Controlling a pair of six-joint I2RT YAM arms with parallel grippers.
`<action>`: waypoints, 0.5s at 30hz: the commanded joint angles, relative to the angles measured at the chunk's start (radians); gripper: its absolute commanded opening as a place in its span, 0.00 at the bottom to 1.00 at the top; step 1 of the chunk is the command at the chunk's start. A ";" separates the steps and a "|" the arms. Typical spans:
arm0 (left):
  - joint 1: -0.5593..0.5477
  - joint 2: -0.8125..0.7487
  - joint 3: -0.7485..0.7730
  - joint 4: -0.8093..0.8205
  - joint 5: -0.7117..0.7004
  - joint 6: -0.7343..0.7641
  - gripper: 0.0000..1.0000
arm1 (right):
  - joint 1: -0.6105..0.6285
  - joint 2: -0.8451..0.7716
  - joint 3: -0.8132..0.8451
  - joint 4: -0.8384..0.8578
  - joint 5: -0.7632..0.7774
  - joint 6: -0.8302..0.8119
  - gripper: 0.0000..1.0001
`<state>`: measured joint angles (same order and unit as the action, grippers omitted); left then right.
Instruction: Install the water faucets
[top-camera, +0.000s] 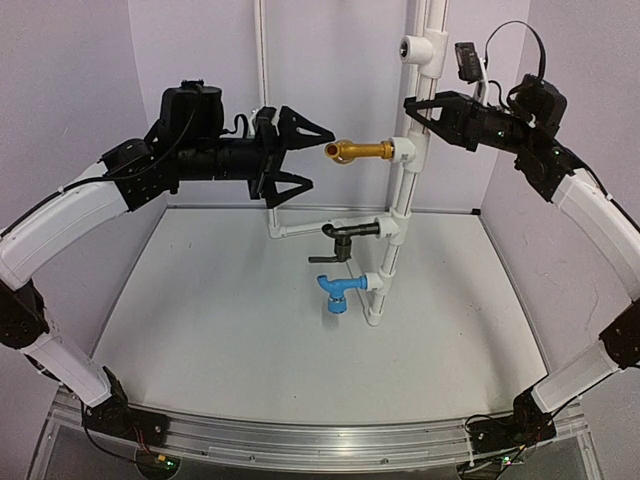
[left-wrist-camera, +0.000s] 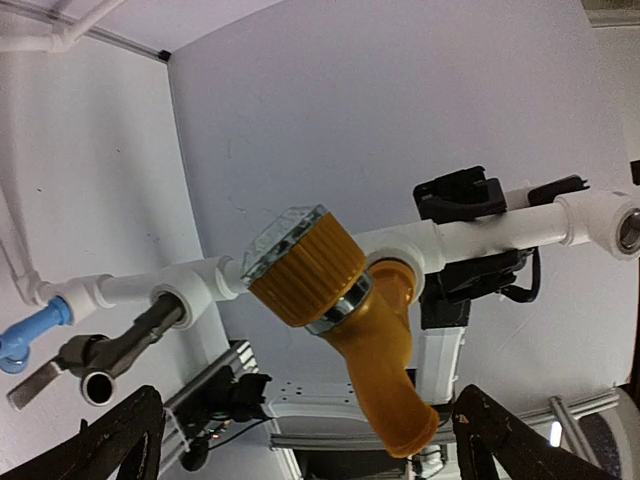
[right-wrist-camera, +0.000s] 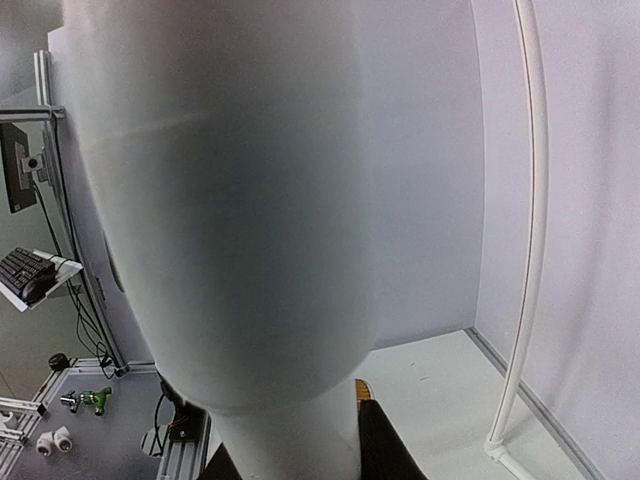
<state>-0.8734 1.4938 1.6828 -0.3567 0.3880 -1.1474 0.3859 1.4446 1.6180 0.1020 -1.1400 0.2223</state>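
Three water faucets stick out leftward from tees on an upright white pipe (top-camera: 405, 190): brass-gold (top-camera: 358, 151) on top, black (top-camera: 345, 232) in the middle, blue (top-camera: 337, 291) lowest. My left gripper (top-camera: 318, 157) is open just left of the gold faucet's end and does not touch it. In the left wrist view the gold faucet (left-wrist-camera: 350, 320) points its spout down between my wide-apart fingertips (left-wrist-camera: 510, 440); the black faucet (left-wrist-camera: 110, 350) and blue faucet (left-wrist-camera: 25, 335) lie to the left. My right gripper (top-camera: 415, 110) is shut on the white pipe (right-wrist-camera: 230, 230) above the gold tee, and the pipe fills its wrist view.
An empty tee (top-camera: 415, 48) sits high on the pipe stand. A low horizontal pipe (top-camera: 300, 228) runs left from behind the black faucet to a thin riser on the back wall. White walls enclose the table (top-camera: 250, 340). Spare fittings (right-wrist-camera: 50, 440) lie off the table.
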 joint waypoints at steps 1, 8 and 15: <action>0.001 0.027 0.024 0.231 0.152 -0.195 1.00 | -0.002 0.048 -0.011 -0.203 0.013 0.122 0.28; 0.000 0.135 0.107 0.261 0.215 -0.221 0.95 | 0.010 0.050 -0.007 -0.207 0.010 0.119 0.30; 0.001 0.201 0.166 0.246 0.227 -0.167 0.82 | 0.014 0.028 -0.022 -0.211 0.003 0.118 0.29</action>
<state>-0.8742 1.6881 1.7854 -0.1474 0.5869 -1.3411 0.3943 1.4510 1.6314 0.0776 -1.1393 0.2443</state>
